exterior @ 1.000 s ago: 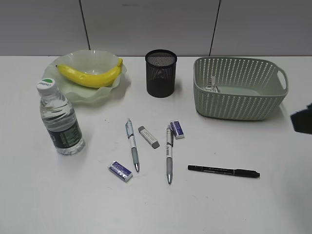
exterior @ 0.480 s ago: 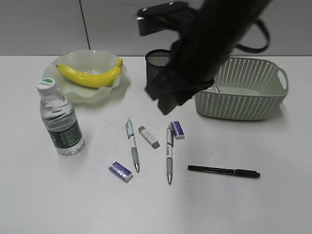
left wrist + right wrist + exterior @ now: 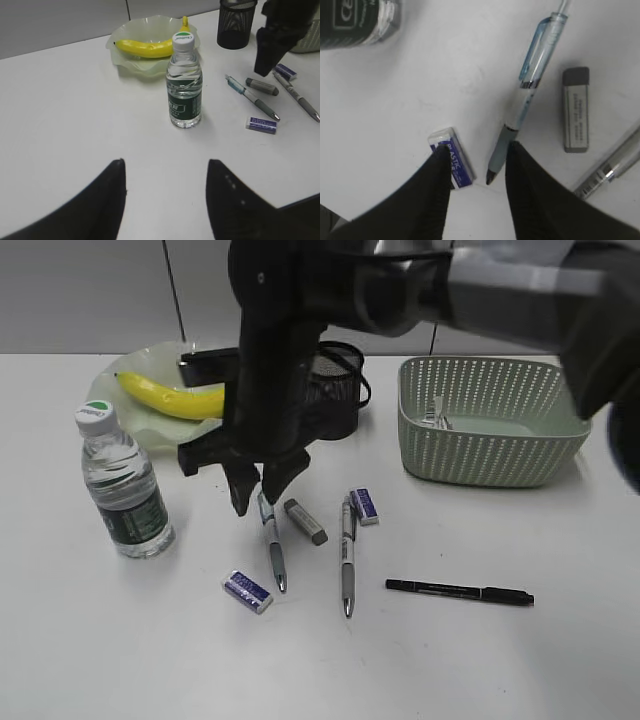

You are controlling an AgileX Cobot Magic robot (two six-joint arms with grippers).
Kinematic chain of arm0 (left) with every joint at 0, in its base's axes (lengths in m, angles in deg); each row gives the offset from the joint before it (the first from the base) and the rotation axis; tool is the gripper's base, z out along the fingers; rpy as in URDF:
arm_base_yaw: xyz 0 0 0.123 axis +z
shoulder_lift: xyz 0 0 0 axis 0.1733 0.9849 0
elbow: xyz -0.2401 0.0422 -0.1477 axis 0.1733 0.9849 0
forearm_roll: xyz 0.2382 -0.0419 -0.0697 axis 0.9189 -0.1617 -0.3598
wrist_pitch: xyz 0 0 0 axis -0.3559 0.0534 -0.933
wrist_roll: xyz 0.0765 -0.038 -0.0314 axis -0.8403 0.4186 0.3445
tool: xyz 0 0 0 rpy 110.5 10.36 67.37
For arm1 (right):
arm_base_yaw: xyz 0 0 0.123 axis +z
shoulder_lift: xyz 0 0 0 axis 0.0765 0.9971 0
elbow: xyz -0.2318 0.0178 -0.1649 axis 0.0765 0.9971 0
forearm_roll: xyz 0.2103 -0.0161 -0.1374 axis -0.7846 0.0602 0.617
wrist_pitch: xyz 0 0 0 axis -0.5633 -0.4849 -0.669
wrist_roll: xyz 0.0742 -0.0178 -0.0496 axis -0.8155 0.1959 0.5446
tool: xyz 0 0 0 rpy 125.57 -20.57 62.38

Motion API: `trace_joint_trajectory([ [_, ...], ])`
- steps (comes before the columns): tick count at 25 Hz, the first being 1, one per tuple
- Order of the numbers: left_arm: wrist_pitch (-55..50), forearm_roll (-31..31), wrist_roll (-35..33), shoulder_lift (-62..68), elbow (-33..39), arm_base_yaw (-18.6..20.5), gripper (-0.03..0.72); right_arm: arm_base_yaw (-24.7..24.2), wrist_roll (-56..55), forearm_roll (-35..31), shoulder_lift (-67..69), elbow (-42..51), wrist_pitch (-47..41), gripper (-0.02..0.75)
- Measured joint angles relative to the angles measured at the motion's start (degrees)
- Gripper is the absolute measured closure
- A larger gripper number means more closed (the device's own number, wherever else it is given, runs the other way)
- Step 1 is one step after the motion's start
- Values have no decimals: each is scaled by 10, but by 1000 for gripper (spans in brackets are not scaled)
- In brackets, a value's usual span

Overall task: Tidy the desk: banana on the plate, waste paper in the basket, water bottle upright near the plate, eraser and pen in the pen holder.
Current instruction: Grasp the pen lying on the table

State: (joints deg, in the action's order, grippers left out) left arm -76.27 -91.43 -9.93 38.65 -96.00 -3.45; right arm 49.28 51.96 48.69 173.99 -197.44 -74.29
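Observation:
My right gripper [image 3: 255, 495] is open and hangs low over the writing tip of a blue-clip pen [image 3: 272, 545]. In the right wrist view its fingers [image 3: 477, 152] straddle that pen's tip [image 3: 525, 110] and a blue-sleeved eraser [image 3: 452, 160]. The banana [image 3: 170, 398] lies in the green plate [image 3: 150, 430]. The water bottle [image 3: 122, 485] stands upright in front of the plate. The black pen holder [image 3: 345, 390] is partly hidden behind the arm. The waste paper [image 3: 437, 415] lies in the basket [image 3: 490, 455]. My left gripper [image 3: 166, 162] is open and empty over bare desk.
A grey eraser [image 3: 305, 521], a second blue-sleeved eraser [image 3: 364, 505], a grey pen [image 3: 347, 560] and a black pen [image 3: 460, 591] lie on the desk. The right arm reaches across the middle from the upper right. A wall runs behind the desk.
The right arm swung in from the right edge, passed the pen holder and came down over the blue-clip pen. The objects have not moved.

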Motion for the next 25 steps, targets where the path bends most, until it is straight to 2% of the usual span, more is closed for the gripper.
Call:
trace_joint_trajectory([
  [4,0,0,0,0,0,0,305,2,-25,-3,64,-56,-29,433],
  [12,0,0,0,0,0,0,305,2,-38,3,124,-66,-40,435],
  [14,0,0,0,0,0,0,305,1,-39,13,130,-66,-34,475],
  [18,0,0,0,0,0,0,306,1,-38,14,131,-66,-36,627],
  [25,0,1,0,0,0,0,306,1,-29,31,123,-96,-45,626],
])
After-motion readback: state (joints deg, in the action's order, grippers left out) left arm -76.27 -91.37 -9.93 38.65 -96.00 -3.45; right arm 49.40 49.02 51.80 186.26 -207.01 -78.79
